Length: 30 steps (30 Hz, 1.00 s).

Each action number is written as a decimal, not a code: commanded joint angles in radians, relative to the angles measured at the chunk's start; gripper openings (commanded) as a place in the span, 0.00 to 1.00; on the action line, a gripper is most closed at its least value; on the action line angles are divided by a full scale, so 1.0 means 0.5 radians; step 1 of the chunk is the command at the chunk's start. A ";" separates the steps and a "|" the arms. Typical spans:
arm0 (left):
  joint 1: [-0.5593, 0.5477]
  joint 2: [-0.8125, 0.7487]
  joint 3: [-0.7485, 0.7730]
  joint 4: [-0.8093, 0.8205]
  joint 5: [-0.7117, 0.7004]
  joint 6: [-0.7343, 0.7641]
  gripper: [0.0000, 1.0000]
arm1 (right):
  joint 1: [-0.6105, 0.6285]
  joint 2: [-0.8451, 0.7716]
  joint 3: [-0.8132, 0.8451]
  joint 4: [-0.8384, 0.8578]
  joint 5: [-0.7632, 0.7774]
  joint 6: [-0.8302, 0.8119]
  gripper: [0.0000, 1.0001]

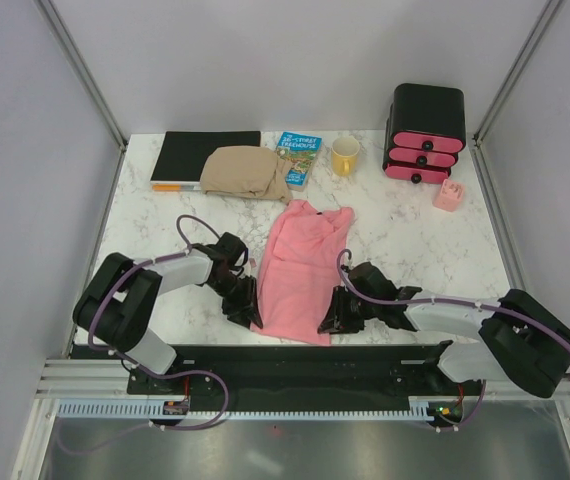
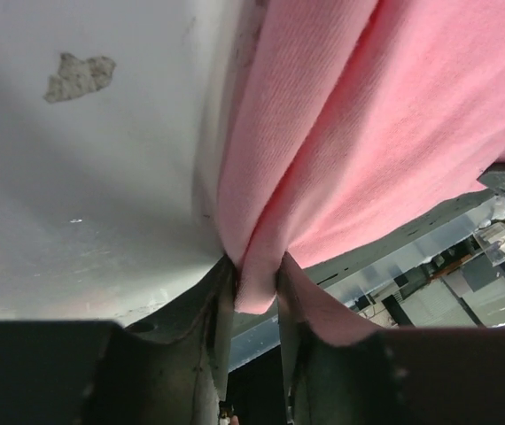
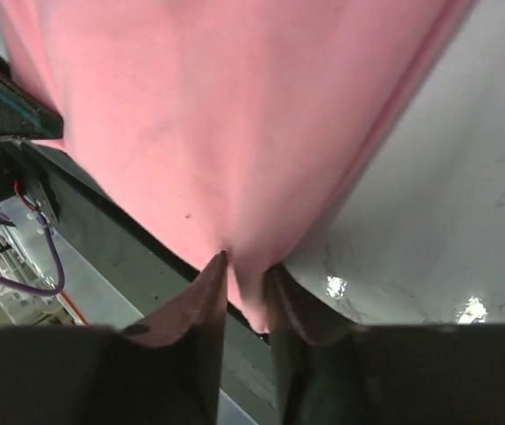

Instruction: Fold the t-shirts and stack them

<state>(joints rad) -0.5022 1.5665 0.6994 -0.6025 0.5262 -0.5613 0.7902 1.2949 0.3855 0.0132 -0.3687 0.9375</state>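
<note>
A salmon-pink t-shirt (image 1: 300, 270) lies lengthwise on the marble table, folded into a narrow strip with its neck at the far end. My left gripper (image 1: 248, 308) is shut on the shirt's near left corner; the left wrist view shows pink cloth (image 2: 341, 133) pinched between the fingers (image 2: 213, 310). My right gripper (image 1: 329, 320) is shut on the near right corner; the right wrist view shows cloth (image 3: 199, 115) clamped between its fingers (image 3: 208, 292). A folded tan garment (image 1: 245, 172) lies at the back left.
At the back stand a black notebook (image 1: 205, 158), a blue book (image 1: 296, 156), a yellow mug (image 1: 345, 156), a black box with pink drawer fronts (image 1: 425, 133) and a small pink object (image 1: 449, 196). The table's near edge (image 1: 295, 348) is right below both grippers.
</note>
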 commanded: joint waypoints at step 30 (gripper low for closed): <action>-0.020 0.058 -0.043 0.079 -0.141 0.006 0.24 | 0.027 -0.209 -0.298 -0.345 0.176 -0.099 0.60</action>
<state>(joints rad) -0.5064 1.5757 0.6907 -0.5911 0.5259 -0.5636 0.8009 1.1881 0.3305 0.0021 -0.3626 0.9253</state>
